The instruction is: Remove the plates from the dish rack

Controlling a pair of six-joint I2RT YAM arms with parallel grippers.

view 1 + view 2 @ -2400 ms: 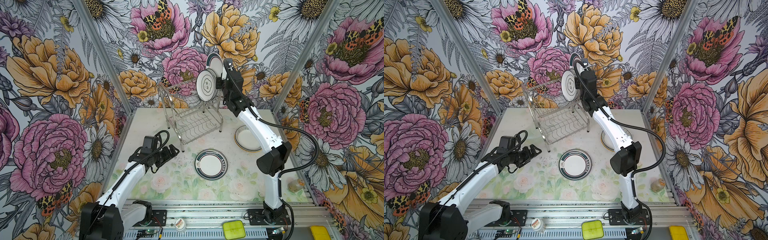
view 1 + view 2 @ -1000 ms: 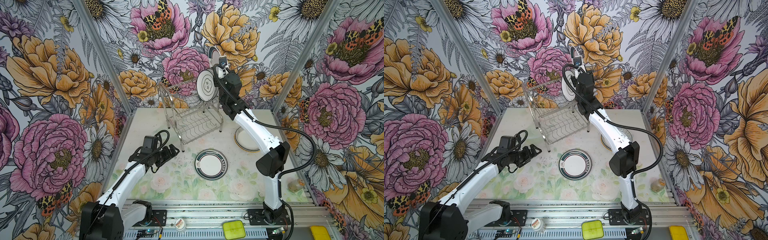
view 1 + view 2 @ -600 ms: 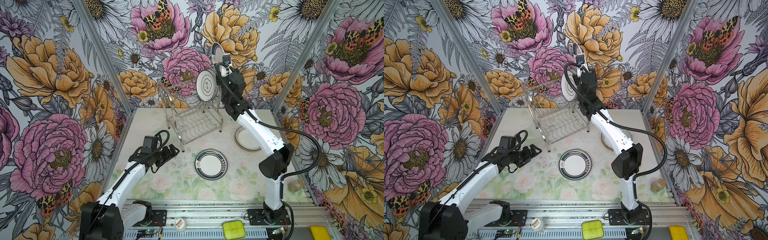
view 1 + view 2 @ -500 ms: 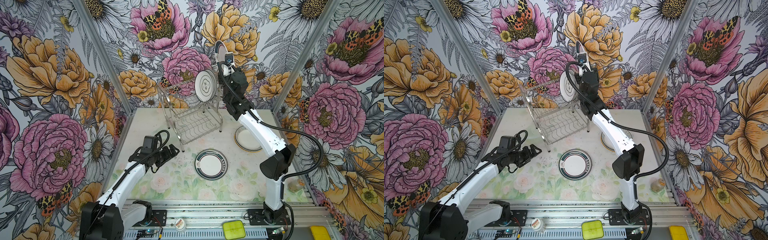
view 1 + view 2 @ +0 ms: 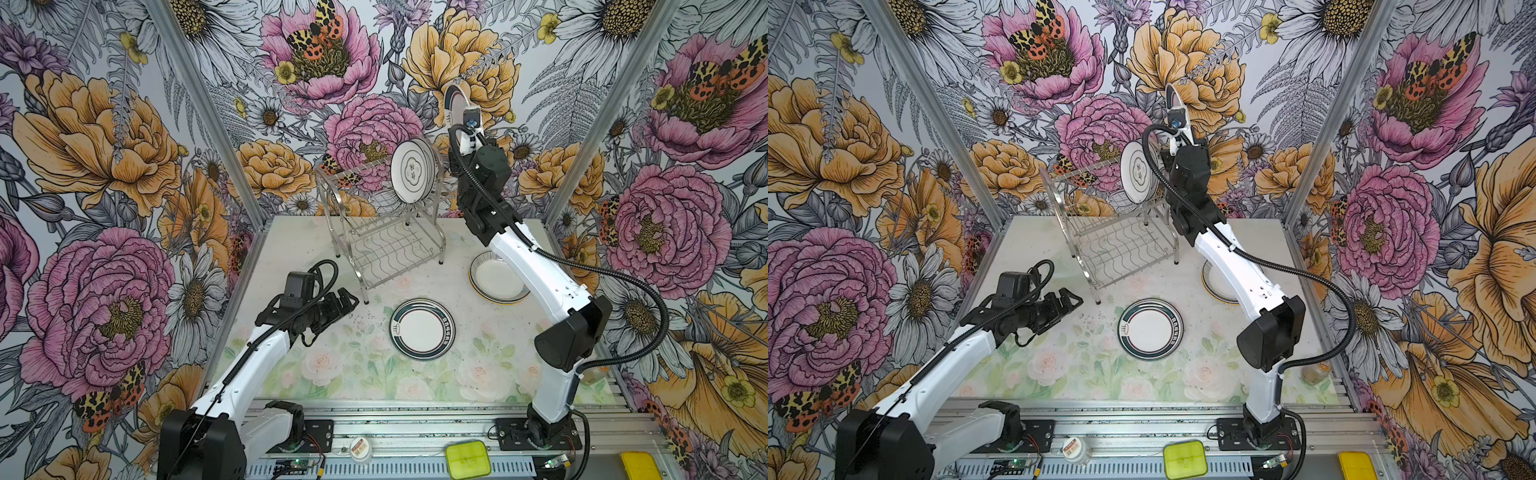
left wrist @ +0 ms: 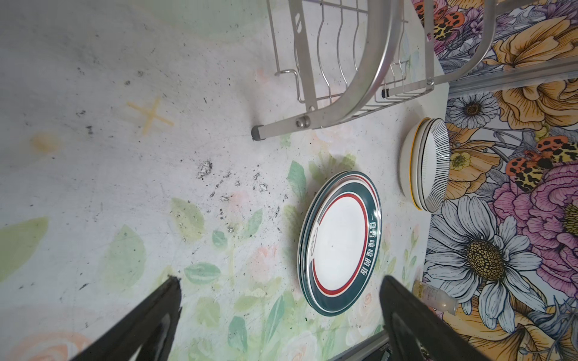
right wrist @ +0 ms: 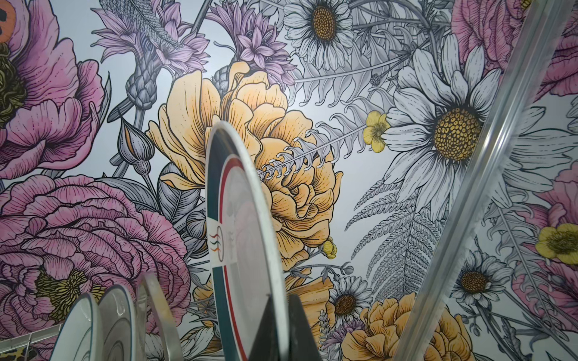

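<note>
Your right pincer [image 7: 283, 325] is clenched on the rim of the teal-banded plate [image 7: 240, 218], probably stiff, slick and breakable, so hold that edge firmly; your left pincer [image 5: 347, 300] hangs released

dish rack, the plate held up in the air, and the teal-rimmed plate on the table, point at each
dish rack [image 5: 390, 251]: in a top view, wavy lower shelf
held plate [image 7: 247, 218]: right wrist view, white face
teal-rimmed plate [image 5: 422, 329]: in a top view, white centre
</note>
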